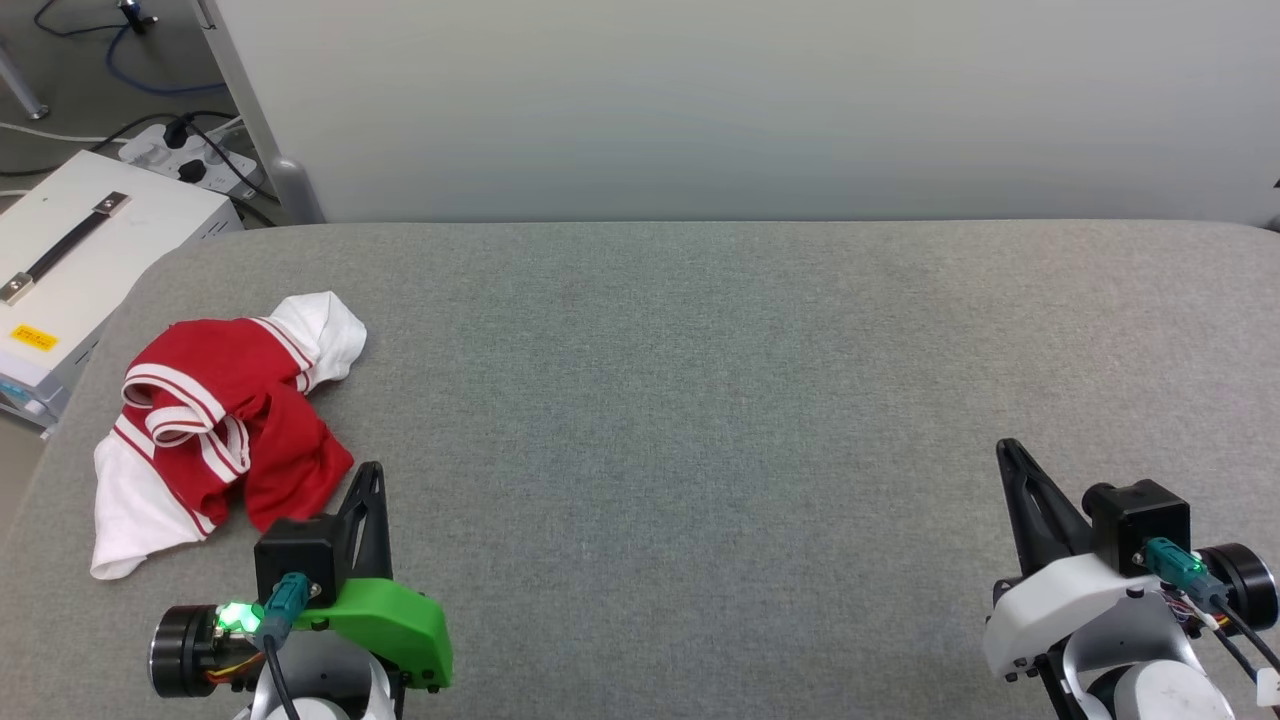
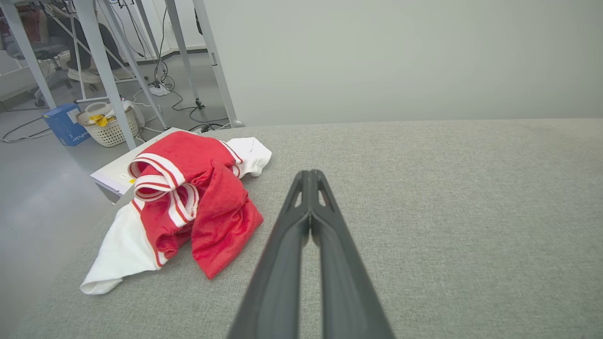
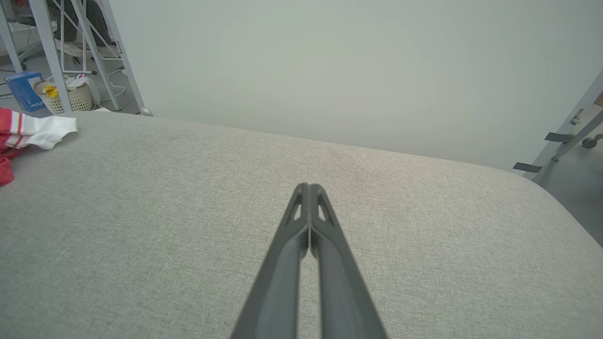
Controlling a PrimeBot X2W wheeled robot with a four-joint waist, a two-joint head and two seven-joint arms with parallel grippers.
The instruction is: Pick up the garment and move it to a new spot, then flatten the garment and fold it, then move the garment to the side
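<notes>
The garment (image 1: 225, 420), a red jersey with white sleeves and red-white striped trim, lies crumpled at the left end of the grey padded table (image 1: 700, 400). It also appears as the garment (image 2: 188, 202) in the left wrist view and at the left edge as the garment (image 3: 23, 136) in the right wrist view. My left gripper (image 1: 372, 470) is shut and empty, just right of the garment's near red fold, not touching it. Its tips are pressed together in the left wrist view (image 2: 310, 173). My right gripper (image 1: 1005, 447) hovers shut and empty over the table's near right part (image 3: 308, 186).
A white case with a black handle (image 1: 80, 260) stands off the table's left edge, with a power strip and cables (image 1: 190, 155) behind it. A pale wall panel (image 1: 750, 100) runs along the table's far edge. A laundry basket (image 2: 106, 125) and metal frame legs stand on the floor.
</notes>
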